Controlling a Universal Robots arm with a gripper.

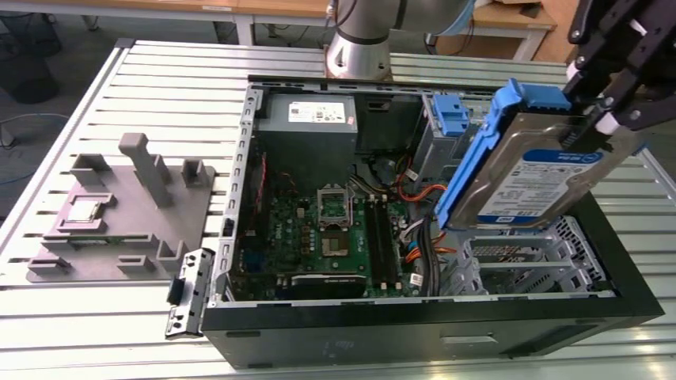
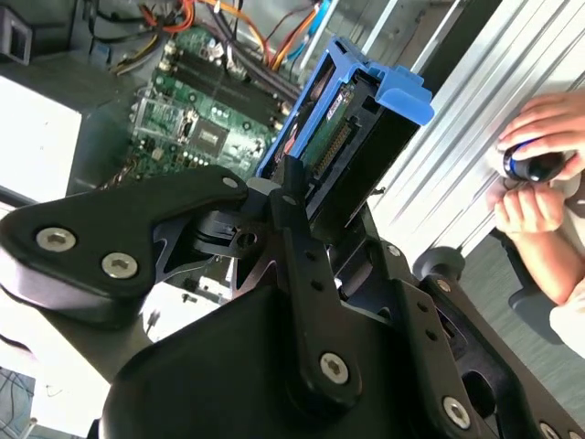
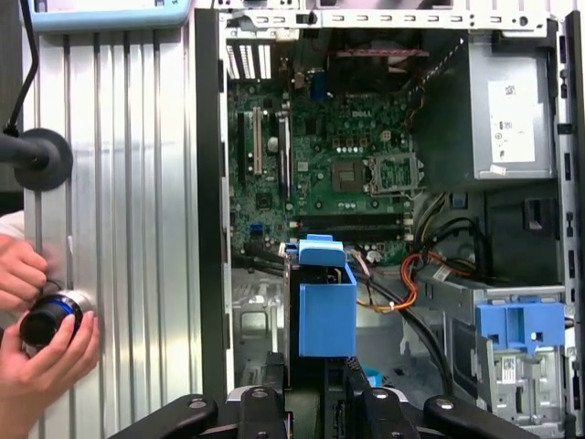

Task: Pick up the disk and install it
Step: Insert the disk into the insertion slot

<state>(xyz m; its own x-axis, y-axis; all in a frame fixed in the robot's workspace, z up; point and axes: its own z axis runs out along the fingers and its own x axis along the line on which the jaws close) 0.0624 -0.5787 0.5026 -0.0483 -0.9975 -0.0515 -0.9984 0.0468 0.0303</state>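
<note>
**Item:** the disk, blue-framed, label side showing.

**Location:** raised clear of the open computer case. It hangs tilted from the end effector, with its lower end down toward the drive cage beneath.

**Hold:** we record the end effector as pinching the disk at its upper end, with a finger pressed against its side.

**Hazards (our judgement):**
- The disk is held by one end only, so a knock could swing or loosen it.
- Because of the tilt, its lower corner may catch the cage rim instead of entering squarely.
- The orange cables lie just beside the cage and could snag or be trapped under the frame.
- A fall would land on the cage or the motherboard.

**Views compared:**
- The exterior view alone gives us the tilt, the label and the gap above the cage.
- The second wrist view adds the connector edge and the pinch itself.
- The first wrist view shows the disk edge-on. It also shows hands around a dark round object on the desk beside the case.
</note>
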